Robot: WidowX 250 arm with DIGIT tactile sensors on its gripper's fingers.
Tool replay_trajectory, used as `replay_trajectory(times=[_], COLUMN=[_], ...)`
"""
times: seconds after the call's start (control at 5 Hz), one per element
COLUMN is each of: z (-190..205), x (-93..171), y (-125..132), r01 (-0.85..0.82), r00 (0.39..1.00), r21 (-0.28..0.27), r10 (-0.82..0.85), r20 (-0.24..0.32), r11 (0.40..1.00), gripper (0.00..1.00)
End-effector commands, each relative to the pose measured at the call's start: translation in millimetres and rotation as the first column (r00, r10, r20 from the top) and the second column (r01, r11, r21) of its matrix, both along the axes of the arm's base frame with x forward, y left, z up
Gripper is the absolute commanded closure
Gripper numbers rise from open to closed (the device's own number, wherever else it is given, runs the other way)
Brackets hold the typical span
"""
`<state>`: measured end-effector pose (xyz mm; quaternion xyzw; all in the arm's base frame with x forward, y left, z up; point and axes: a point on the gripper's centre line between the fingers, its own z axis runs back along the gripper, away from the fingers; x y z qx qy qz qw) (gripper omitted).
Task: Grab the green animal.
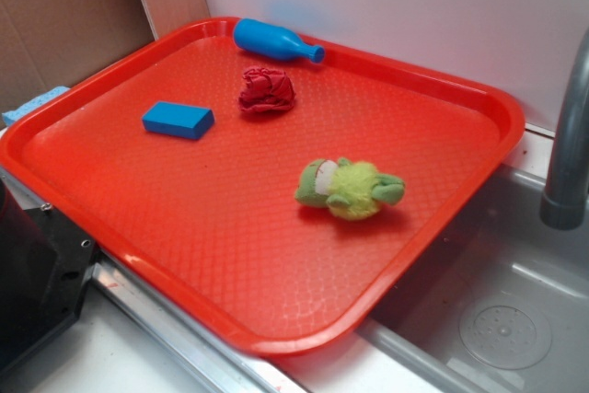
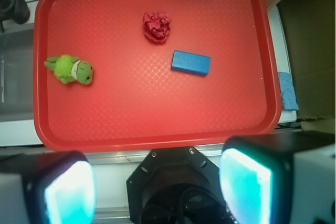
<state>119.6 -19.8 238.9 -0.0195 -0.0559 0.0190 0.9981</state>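
The green animal [image 1: 350, 189] lies on its side on the red tray [image 1: 230, 255], well apart from the other things and nearer the tray edge that overhangs the sink [image 1: 497, 319]. In the exterior view its long axis runs roughly left to right, the white-patched end toward the left and a darker green limb sticking out to the right. The wrist view shows it mirrored, the white patch toward the right and the limbs to the left, close to the tray's left rim. A red cloth ball [image 1: 267, 90] sits toward the far side of the tray, a blue block [image 1: 178, 120] lies flat beside it, and a blue bottle [image 1: 274, 41] lies on its side along the far rim. Only the exterior view shows the sink drain. Only the wrist view shows the gripper [image 2: 157, 182]: its jaws stand spread wide with nothing between them, off the tray's near edge.
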Motion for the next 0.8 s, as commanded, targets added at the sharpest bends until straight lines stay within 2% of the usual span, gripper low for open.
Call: replay_trajectory(times=[0.0,0.2,0.4,0.6], z=[-14,-26,-38,-54], x=[19,34,45,57], y=[-2,-9,-27,-45], r01=[0.117,0.316,0.525,0.645], r00=[0.992,0.944,0.837,0.744], r21=[0.014,-0.053,0.025,0.06], r10=[-0.117,-0.309,-0.521,-0.644], r20=[0.047,0.114,0.167,0.178], r11=[0.993,0.947,0.851,0.761], gripper=[0.0,0.0,0.0,0.0])
